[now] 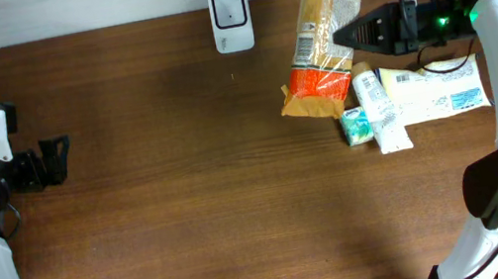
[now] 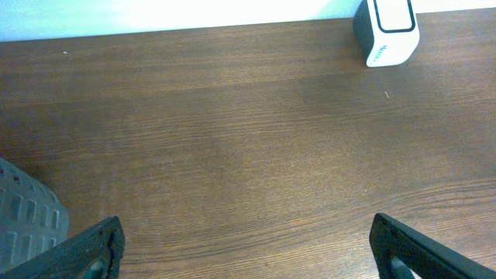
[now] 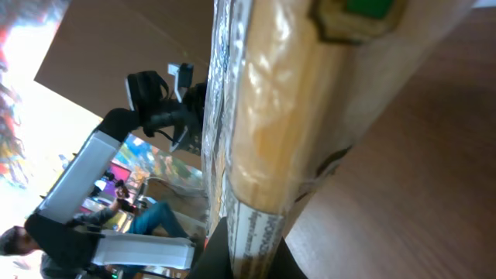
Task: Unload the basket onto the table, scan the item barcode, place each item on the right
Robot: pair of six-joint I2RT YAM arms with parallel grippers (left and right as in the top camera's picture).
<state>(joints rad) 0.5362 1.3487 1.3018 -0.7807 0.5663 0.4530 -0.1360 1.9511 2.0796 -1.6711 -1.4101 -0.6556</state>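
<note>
Right pincer [image 1: 349, 35] clamped on pasta packet [image 1: 322, 28] | left pincer [image 1: 57, 160] wide, idle | scanner [image 1: 229, 7] to right pincer's left | advise: swing packet leftward, printed face toward scanner, hold steady.

Dark brown wooden table [image 1: 190, 209], far right: white squeeze tube [image 1: 382, 110] lying between a small green box [image 1: 356, 126] and a flat white blue-printed packet [image 1: 439, 91], packed close.

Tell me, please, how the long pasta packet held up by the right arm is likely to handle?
The pasta packet is probably stiff: it looks straight along its length. Its glossy film may be slippery, and being long, it could pivot in the right gripper.
</note>
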